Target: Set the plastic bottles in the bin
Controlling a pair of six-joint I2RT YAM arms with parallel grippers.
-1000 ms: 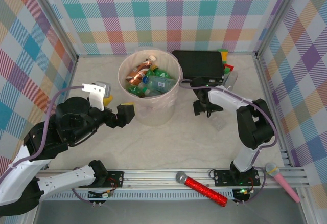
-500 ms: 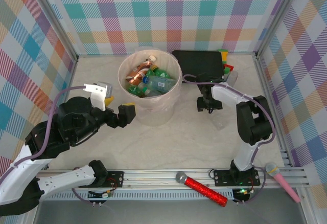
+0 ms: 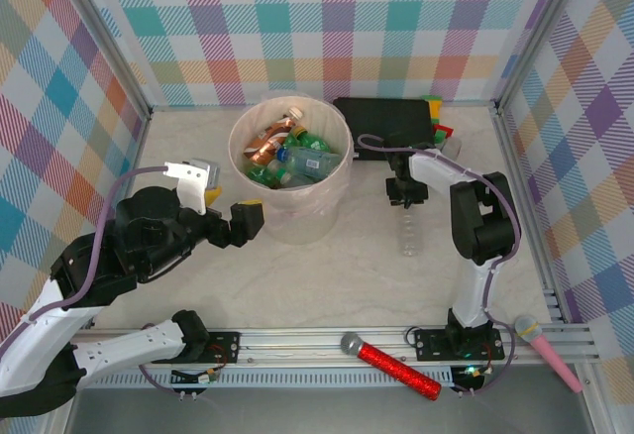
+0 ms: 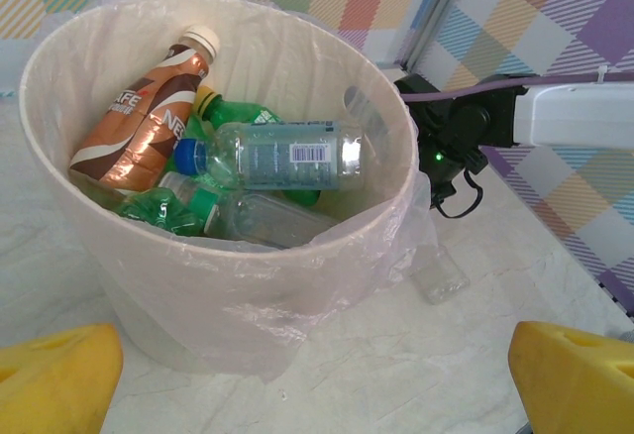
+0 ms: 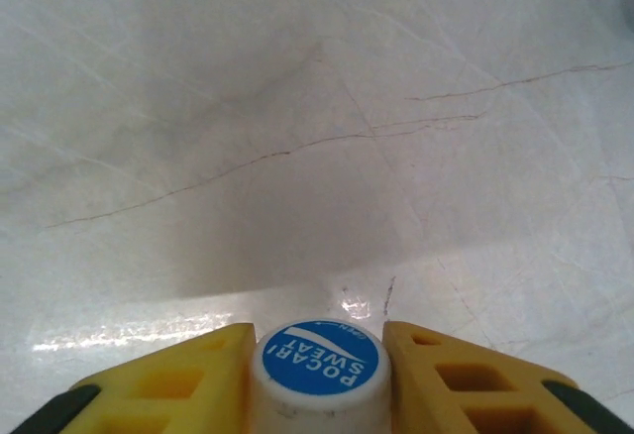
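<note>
A clear plastic bottle (image 3: pixel 409 233) lies on the table right of the bin (image 3: pixel 297 211). My right gripper (image 3: pixel 406 194) is at its far end, and the yellow fingers (image 5: pixel 461 370) press on both sides of the bottle's blue-and-white cap (image 5: pixel 317 367). The round pale bin (image 4: pixel 178 295), lined with thin plastic, holds several bottles: a brown one (image 4: pixel 149 107), a clear one with a blue cap (image 4: pixel 277 154) and green ones (image 4: pixel 158 211). My left gripper (image 3: pixel 246 221) stands wide open just left of the bin, nothing between its fingers (image 4: pixel 59 384).
A flat black box (image 3: pixel 386 122) sits behind the right gripper, with small coloured toys (image 3: pixel 438 122) at its right end. A red glittery microphone (image 3: pixel 396 367) and a pink microphone (image 3: pixel 550 350) lie on the front rail. Checked walls close in three sides.
My right gripper has shifted back to the lying bottle's cap and closed on it; the bottle has turned a little. The left arm has barely moved.
</note>
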